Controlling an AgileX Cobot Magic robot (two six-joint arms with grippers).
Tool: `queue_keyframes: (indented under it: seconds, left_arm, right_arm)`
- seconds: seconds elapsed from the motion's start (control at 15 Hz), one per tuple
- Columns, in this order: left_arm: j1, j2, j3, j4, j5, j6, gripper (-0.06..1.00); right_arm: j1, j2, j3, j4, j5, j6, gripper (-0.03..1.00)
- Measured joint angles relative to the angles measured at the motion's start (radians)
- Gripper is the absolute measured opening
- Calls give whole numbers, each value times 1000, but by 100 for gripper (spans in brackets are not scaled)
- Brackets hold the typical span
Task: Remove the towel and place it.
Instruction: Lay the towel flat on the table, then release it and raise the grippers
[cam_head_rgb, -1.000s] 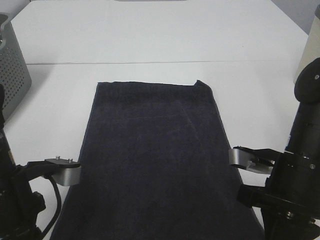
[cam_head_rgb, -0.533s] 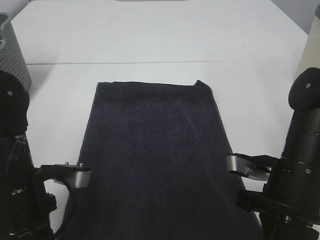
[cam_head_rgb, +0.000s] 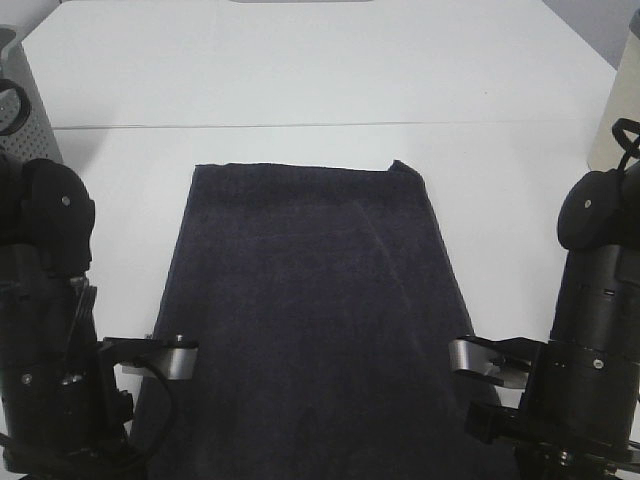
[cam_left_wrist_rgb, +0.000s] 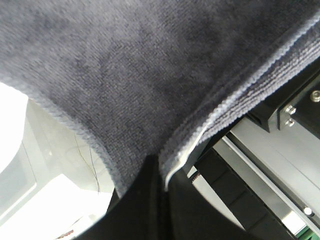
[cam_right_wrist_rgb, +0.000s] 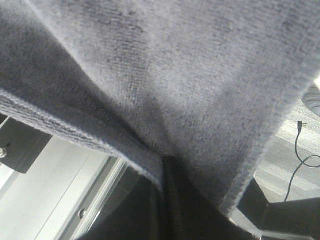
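The towel (cam_head_rgb: 310, 320), dark navy terry cloth, lies spread lengthwise on the white table (cam_head_rgb: 300, 80), and its near end runs out of the exterior high view. My left gripper (cam_head_rgb: 172, 358) is at its left hem and my right gripper (cam_head_rgb: 478, 358) at its right hem, both near the front. In the left wrist view the left gripper (cam_left_wrist_rgb: 160, 167) is shut on the towel (cam_left_wrist_rgb: 150, 65), with folded cloth rising from the pinch. In the right wrist view the right gripper (cam_right_wrist_rgb: 164, 162) is likewise shut on the towel (cam_right_wrist_rgb: 190, 75), whose hemmed edge drapes beside it.
A grey perforated basket (cam_head_rgb: 22, 115) stands at the far left edge of the table. A beige object (cam_head_rgb: 612, 130) stands at the far right. A seam (cam_head_rgb: 300, 125) crosses the table beyond the towel's far edge.
Both grippers have lowered slightly while holding the towel's sides. The left arm's upper link has come into view, and the right arm's has sunk lower. The towel's far edge has stayed put.
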Motion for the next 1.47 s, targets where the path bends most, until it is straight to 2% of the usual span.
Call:
queue_keyframes:
  seconds: [0.33, 0.4, 0.53, 0.6, 0.73, 0.8, 0.93, 1.0, 1.07, 1.33, 1.47]
  left_arm:
    - [0, 0, -32, 22, 20, -7, 2]
    - [0, 0, -32, 23, 24, -8, 3]
    - [-16, 0, -32, 22, 26, 0, 6]
    - [-16, 0, -32, 22, 26, 0, 6]
    - [-81, 0, -32, -5, 34, 1, 16]
    - [-106, 0, -32, -13, 37, 2, 32]
    - [-128, 0, -43, -21, 41, -18, 56]
    - [-130, 0, -62, -25, 42, -27, 64]
    - [-130, 0, -84, -25, 43, -38, 67]
    - [-130, -10, -179, -21, 44, -101, 69]
    - [-130, -33, -238, -16, 45, -100, 69]
  right_arm:
    - [-3, 0, 1, 7, 1, -17, 1]
    - [-4, 0, 1, 9, 1, -34, 2]
    - [-4, 0, 1, 9, -2, -41, 11]
    - [-4, 0, 1, 9, -2, -41, 11]
    - [-4, 4, 4, 16, -7, -42, 27]
    - [-4, 4, 4, 40, -9, -42, 43]
    - [-4, 4, 4, 53, -9, -42, 60]
    - [-4, 4, 4, 53, -9, -42, 63]
    - [-4, 4, 4, 53, -9, -42, 64]
    - [-4, -48, -32, 42, 2, -41, 65]
    - [-4, -123, -69, 20, -2, -42, 65]
